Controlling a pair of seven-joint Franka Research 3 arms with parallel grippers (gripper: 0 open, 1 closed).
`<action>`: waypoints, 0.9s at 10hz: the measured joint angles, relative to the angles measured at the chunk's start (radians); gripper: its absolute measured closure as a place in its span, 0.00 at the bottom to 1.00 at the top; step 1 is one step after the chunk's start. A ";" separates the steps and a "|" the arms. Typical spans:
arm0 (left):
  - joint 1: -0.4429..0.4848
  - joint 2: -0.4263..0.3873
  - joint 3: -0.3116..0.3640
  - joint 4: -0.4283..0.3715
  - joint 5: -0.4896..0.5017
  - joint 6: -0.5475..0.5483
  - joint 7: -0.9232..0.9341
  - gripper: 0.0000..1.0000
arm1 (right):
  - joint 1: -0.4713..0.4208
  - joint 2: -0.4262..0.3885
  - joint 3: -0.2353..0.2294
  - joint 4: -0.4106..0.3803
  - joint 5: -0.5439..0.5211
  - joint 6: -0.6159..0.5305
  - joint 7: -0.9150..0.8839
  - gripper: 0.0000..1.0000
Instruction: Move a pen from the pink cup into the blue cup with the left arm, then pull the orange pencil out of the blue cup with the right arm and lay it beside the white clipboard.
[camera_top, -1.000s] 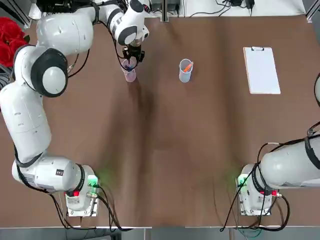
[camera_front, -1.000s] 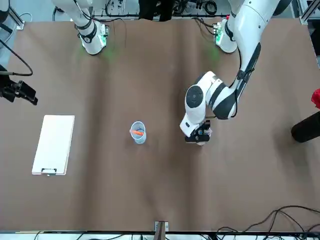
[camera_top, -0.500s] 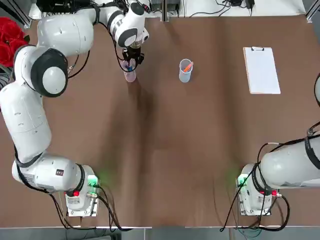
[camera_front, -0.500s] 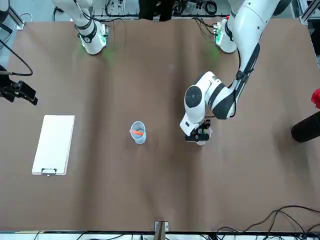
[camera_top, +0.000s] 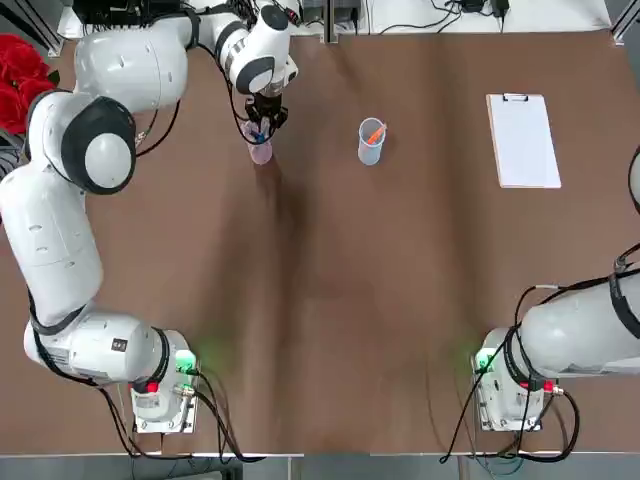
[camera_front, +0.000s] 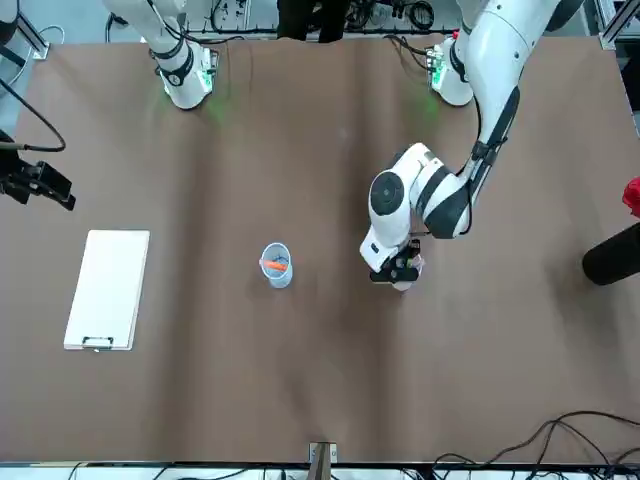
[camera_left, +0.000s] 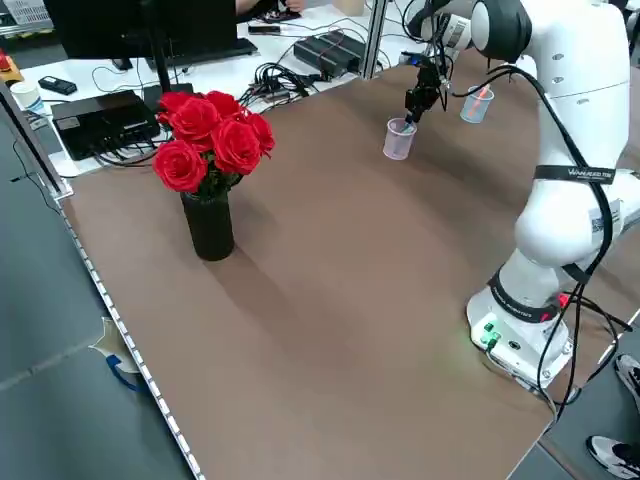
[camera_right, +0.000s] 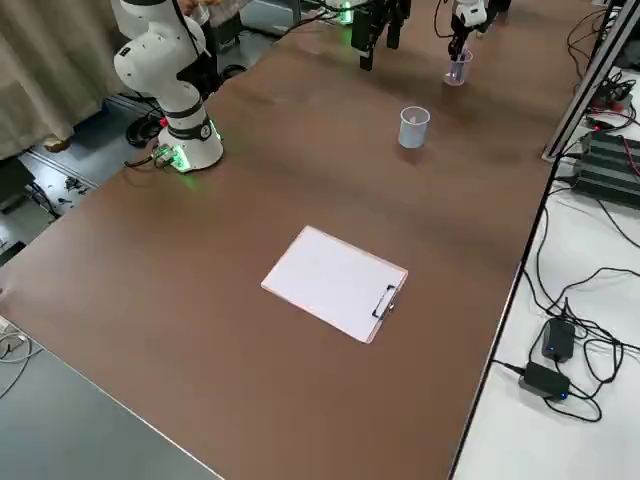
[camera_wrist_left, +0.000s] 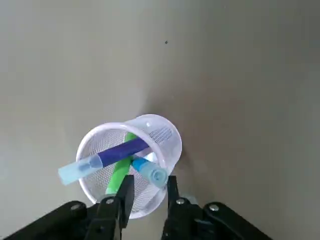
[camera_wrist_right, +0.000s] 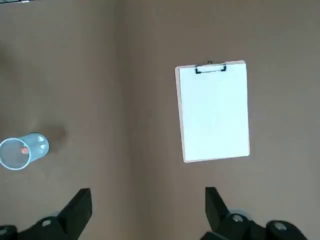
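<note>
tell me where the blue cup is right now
In the top view the blue cup stands on the table between the pink cup, on its left, and the white clipboard, on its right.

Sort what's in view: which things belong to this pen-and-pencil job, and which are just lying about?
For the job: pink cup, pens, blue cup, orange pencil, clipboard.
Lying about: vase, red roses, monitor.

top camera looking straight down, front camera facing the robot, both covering the tabletop (camera_top: 340, 300)
</note>
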 joint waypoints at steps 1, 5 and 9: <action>0.000 0.000 0.000 0.000 0.009 0.000 0.000 0.74 | 0.000 0.000 0.000 0.000 0.000 0.000 0.000 0.00; 0.003 -0.001 0.000 0.001 0.016 0.000 0.000 0.84 | 0.000 0.000 0.000 0.000 0.000 0.000 0.000 0.00; 0.006 -0.001 0.000 0.008 0.017 0.002 0.002 0.70 | 0.000 0.000 0.000 0.000 0.000 0.000 0.000 0.00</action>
